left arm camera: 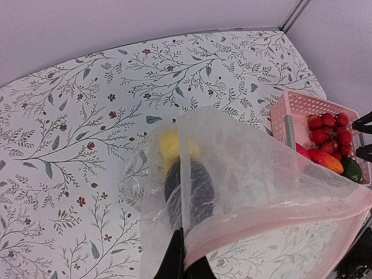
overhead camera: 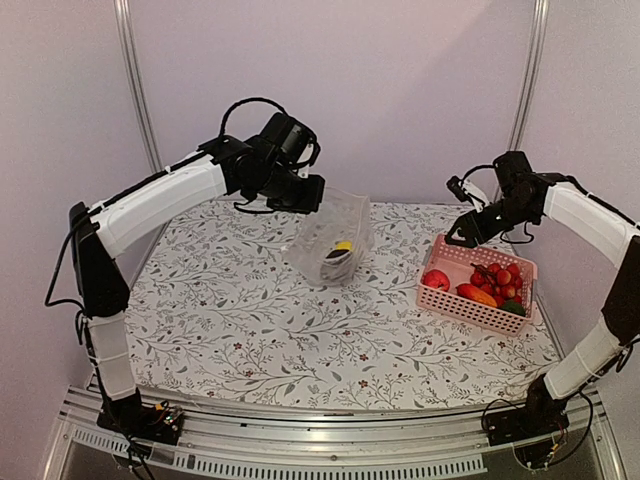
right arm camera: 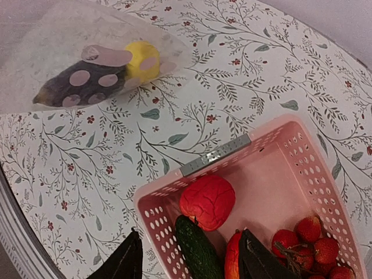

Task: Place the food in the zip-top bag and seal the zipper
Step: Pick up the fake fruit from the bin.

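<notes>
You are mid-loading. Your left pincer (left arm camera: 185, 264) is clamped on the mouth edge of the zip-top bag (left arm camera: 261, 186), with the eggplant (left arm camera: 189, 192) and lemon (left arm camera: 171, 148) inside. Your right pincer (right arm camera: 190, 247) hangs apart over the pink basket (right arm camera: 215, 156). Next, lower into the basket and close.

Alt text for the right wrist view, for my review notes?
Open right gripper hangs over a pink basket holding a red fruit, cucumber and small red berries; upper left, the zip-top bag holds an eggplant and lemon.
</notes>
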Motion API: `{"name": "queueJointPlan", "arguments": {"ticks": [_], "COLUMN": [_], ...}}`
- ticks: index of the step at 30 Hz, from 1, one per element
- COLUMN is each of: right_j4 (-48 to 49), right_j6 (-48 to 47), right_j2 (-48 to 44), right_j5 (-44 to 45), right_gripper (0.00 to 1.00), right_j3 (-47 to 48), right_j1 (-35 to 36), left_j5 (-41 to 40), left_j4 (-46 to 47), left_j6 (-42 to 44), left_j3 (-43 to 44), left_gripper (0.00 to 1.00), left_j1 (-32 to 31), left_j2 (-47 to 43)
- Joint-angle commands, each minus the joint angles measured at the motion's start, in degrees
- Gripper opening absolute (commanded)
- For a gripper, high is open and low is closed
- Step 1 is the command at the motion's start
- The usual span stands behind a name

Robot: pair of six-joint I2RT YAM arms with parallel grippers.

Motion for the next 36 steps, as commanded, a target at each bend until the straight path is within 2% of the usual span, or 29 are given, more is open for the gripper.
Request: {"name": "queueJointPlan", "arguments": {"ticks": [1, 4, 10, 21, 26, 31, 34, 36], "right_j4": [1.2, 4.2, 7.8, 12.7, 14.5, 16.1, 16.7, 16.9], "right_j6": [-4.1, -6.6, -11.5, -15.6, -16.1, -16.5, -16.5, -16.2], "right_j2": [-1.2, -1.5, 0.2, 5.6, 7.4, 8.6, 8.9, 8.4], "right_j5": [13.6, 20.7, 28.5, 31.4, 32.4, 33.6, 33.8, 33.9], "right_gripper": [0.55, 0.55, 0.55, 0.54, 0.50, 0.34, 0.14, 0.03], "right_j3": [-4.7, -7.6, -9.2, -12.1, -13.1, -13.8, -13.5, -13.0], "right_j1": [-1.4, -1.6, -1.6, -1.6, -1.6, -1.6, -1.7, -1.7], "left_j5": [0.9, 1.6, 2.3, 3.0, 3.2, 3.2, 3.7, 4.1], "left_j4": [0.9, 0.9, 0.9, 1.4, 1.8, 2.0, 2.5, 2.9], "left_j6": [0.9, 0.6, 0.4, -0.4, -0.9, -1.0, -1.3, -1.3], "left_j3": [0.1, 0.0, 0.0, -1.3, -1.9, -2.2, -2.7, -2.9], "left_gripper": [0.00, 0.00, 0.00, 0.00, 0.00, 0.00, 0.00, 0.00], "left_j1": [-0.1, -0.1, -0.1, -0.2, -0.2, -0.3, -0.3, -0.3], "left_j2": [-0.8, -0.7, -0.3, -1.0, -1.2, -1.5, -1.6, -1.6]}}
